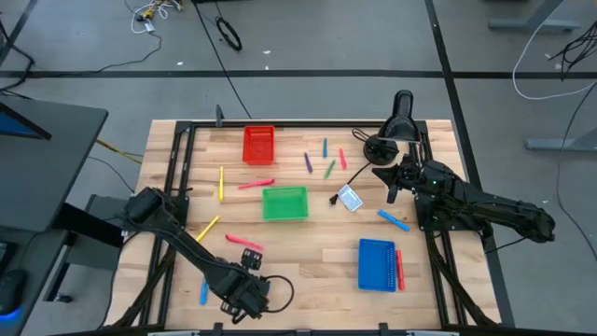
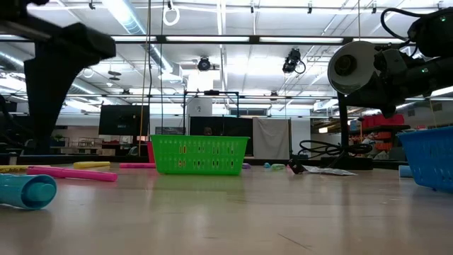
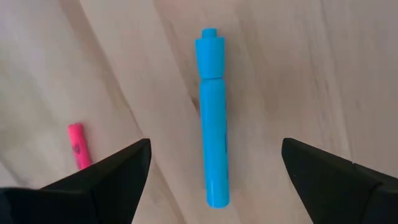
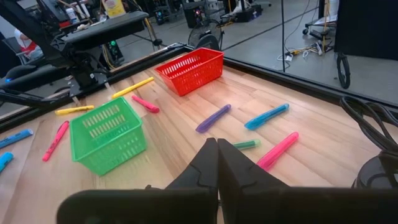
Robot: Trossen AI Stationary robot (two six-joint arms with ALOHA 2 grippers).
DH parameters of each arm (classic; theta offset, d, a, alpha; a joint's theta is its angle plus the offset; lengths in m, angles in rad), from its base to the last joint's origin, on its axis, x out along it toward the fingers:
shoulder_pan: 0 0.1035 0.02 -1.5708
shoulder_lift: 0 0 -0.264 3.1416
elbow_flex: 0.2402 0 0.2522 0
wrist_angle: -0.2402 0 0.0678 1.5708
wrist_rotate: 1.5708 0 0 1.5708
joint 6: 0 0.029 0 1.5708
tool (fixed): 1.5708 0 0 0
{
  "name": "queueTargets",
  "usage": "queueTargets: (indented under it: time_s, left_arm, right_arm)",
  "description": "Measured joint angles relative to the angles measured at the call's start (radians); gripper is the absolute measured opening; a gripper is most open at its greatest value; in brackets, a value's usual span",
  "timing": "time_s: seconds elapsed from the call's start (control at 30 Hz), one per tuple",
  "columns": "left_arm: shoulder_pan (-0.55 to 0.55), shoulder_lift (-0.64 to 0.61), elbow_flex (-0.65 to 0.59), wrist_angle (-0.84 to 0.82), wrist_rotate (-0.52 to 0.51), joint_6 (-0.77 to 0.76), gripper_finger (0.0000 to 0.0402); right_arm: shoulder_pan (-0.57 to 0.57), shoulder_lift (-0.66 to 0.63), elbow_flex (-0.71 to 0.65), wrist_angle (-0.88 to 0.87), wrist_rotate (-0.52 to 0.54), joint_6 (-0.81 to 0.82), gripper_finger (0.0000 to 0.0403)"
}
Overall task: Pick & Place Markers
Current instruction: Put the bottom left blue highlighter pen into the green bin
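Left gripper (image 3: pixel 211 165) hangs wide open over a blue marker (image 3: pixel 212 118); right gripper (image 4: pixel 217 163) pinched closed, empty, beside the white-and-blue card (image 1: pixel 350 198).

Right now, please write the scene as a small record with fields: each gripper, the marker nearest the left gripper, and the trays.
left gripper: open, above the table's near left part, fingers on either side of the blue marker, not touching it
blue marker: lying flat on the wooden table
right gripper: shut, holding nothing, at the table's right side
red tray: far side
green tray: middle
blue tray: near right, a red marker beside it
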Motion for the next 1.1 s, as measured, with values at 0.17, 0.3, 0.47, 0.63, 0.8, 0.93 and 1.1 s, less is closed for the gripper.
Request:
queueTargets:
  time_s: [0.17,0.3,0.47,0.63,0.8,0.93,1.1]
  left_arm:
    - [-0.001,0.039,0.0,0.029,0.018,0.025,0.0367]
    - [0.007,0.061,0.0,0.06,0.036,0.029,0.0367]
    - [0.014,0.076,-0.016,0.109,0.065,0.029,0.0367]
    - [0.017,0.069,-0.065,0.176,0.123,0.025,0.0367]
    - [0.014,0.062,-0.068,0.178,0.111,0.018,0.0366]
    - [0.014,0.061,-0.068,0.179,0.112,0.017,0.0347]
    - [0.014,0.061,-0.068,0.181,0.114,0.017,0.0288]
  right_arm:
    - [0.0,0.0,0.0,0.0,0.0,0.0,0.0]
    - [0.0,0.0,0.0,0.0,0.0,0.0,0.0]
    - [0.0,0.0,0.0,0.0,0.0,0.0,0.0]
    - [0.0,0.0,0.0,0.0,0.0,0.0,0.0]
    - [0.0,0.0,0.0,0.0,0.0,0.0,0.0]
    - [0.0,0.0,0.0,0.0,0.0,0.0,0.0]
    - [0.0,0.0,0.0,0.0,0.0,0.0,0.0]
